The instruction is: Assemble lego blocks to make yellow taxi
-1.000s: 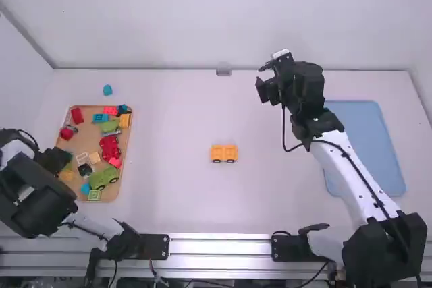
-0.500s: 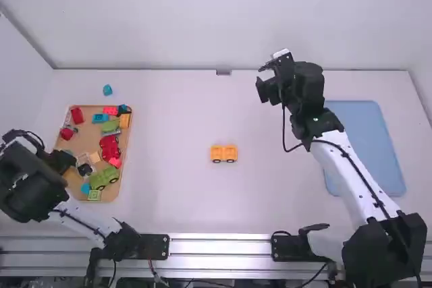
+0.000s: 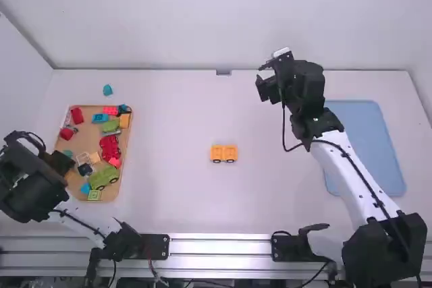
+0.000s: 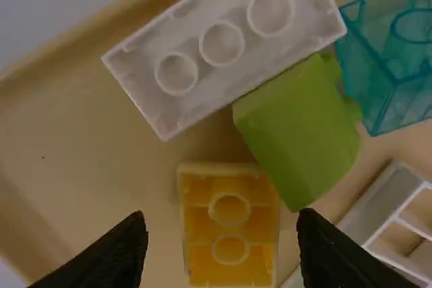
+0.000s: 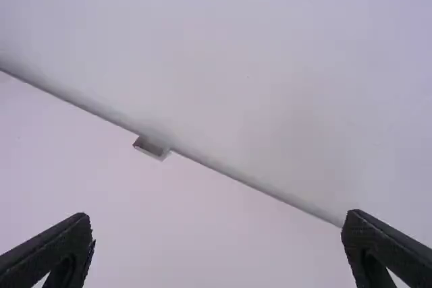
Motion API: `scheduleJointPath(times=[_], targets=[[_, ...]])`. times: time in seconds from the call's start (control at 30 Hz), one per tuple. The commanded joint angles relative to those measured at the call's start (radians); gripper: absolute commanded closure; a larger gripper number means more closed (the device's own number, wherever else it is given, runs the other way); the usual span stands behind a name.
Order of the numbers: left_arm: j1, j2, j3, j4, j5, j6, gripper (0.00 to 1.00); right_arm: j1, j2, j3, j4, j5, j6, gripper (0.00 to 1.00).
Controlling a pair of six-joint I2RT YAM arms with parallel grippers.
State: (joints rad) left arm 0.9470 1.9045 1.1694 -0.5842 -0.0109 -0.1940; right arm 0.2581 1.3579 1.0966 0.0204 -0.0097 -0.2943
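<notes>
Left arm (image 3: pixel 27 183) has lowered toward the tray; the left gripper (image 4: pixel 223 220), fingers spread, faces an upturned yellow block (image 4: pixel 230 231). A green block (image 4: pixel 304 133) against it could obstruct a finger. Mid-frame: yellow wheeled base (image 3: pixel 224 154). Farther, upper right: right gripper (image 5: pixel 217 217), spread.

From here, the black left gripper (image 3: pixel 65 161) is partly hiding the rectangular tan tray (image 3: pixel 82 143); a chunky green plastic block (image 4: pixel 304 136) is overlapping a rectangular yellow plastic block (image 4: pixel 230 234); a boxy clear-teal plastic block (image 4: pixel 368 65) is running out of view.
</notes>
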Motion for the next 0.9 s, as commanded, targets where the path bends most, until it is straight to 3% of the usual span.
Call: scheduleJointPath(times=[0.0,0.03,0.5,0.67,0.87], targets=[[-0.007,0.008,-0.008,-0.002,-0.004,-0.001,0.46,0.005,0.002,0.035,0.003,0.003,0.009,0.02],[-0.003,0.008,-0.012,-0.005,-0.005,-0.018,0.5,0.005,0.002,0.035,0.003,0.003,0.009,0.02],[-0.005,0.008,-0.065,0.064,-0.004,-0.025,0.48,0.005,0.002,0.035,0.006,0.003,0.009,0.02],[-0.004,0.008,-0.064,0.074,0.023,-0.018,0.65,0.005,0.002,0.035,0.006,0.003,0.009,0.02],[-0.005,0.008,-0.063,0.078,0.023,-0.018,0.71,0.005,0.002,0.035,0.005,0.003,0.009,0.02]])
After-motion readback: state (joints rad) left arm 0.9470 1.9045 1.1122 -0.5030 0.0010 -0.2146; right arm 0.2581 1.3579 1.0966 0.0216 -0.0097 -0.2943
